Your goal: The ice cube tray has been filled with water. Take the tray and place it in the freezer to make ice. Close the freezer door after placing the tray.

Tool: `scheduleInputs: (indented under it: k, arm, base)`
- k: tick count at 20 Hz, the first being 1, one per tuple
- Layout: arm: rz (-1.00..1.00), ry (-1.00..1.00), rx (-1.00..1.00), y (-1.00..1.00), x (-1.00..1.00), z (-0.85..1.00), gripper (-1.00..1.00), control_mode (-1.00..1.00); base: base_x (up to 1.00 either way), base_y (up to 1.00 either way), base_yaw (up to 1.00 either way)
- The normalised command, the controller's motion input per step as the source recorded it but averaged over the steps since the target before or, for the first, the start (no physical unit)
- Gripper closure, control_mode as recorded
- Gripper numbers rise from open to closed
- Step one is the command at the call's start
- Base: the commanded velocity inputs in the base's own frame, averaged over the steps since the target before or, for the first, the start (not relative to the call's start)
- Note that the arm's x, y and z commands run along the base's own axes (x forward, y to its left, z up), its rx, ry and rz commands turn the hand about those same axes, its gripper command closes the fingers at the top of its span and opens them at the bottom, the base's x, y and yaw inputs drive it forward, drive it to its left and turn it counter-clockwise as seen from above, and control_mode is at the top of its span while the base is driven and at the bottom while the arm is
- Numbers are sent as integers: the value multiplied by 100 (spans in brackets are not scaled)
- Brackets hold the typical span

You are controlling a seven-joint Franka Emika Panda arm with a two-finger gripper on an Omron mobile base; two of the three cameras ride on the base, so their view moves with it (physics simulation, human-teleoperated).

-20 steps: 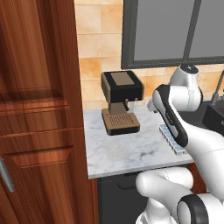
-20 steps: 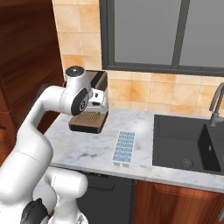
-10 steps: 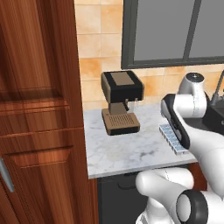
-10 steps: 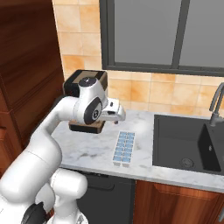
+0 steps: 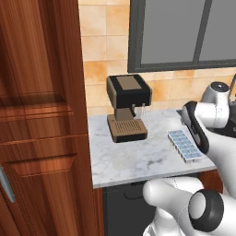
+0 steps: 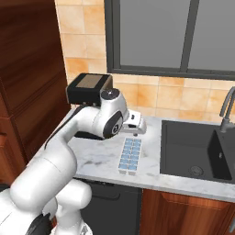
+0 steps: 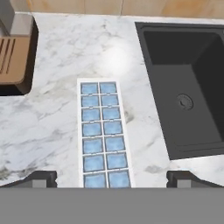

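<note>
The ice cube tray (image 7: 101,133) lies flat on the marble counter (image 7: 52,118), a white strip with two rows of cells holding pale blue water (image 7: 92,129). My gripper (image 7: 111,179) hangs above it, open, with one fingertip on each side of the tray's near end and nothing between them. From the right base view the hand (image 6: 134,130) hovers just over the tray's far end (image 6: 130,156). In the left base view the tray (image 5: 185,145) sits at the counter's right side, beside my arm. The freezer and its door are out of view.
A brown and black coffee machine (image 5: 127,110) stands at the back left of the counter. A dark sink (image 6: 197,151) with a faucet (image 6: 227,110) lies right of the tray. Tall wooden cabinets (image 5: 41,115) close off the left side.
The arm has swung right from in front of the coffee machine to above the tray. The tray has not moved and the gripper has stayed open.
</note>
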Motion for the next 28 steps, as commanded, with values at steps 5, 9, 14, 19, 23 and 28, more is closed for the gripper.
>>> scheduleInputs:
  k: [5,9,14,19,23,28]
  arm:
    - [1,0,13,-12,8,-7,-100,-100]
    - [3,2,6,-3,23,-8,-100,-100]
    - [4,2,0,0,56,-5,-100,-100]
    - [1,0,0,-2,37,-5,-100,-100]
    - [1,0,0,-6,52,-26,-100,-100]
    - [1,0,0,-4,46,-33,-100,-100]
  base:
    - [0,0,0]
    - [0,0,0]
    - [0,0,0]
    - [0,0,0]
    - [0,0,0]
    - [0,0,0]
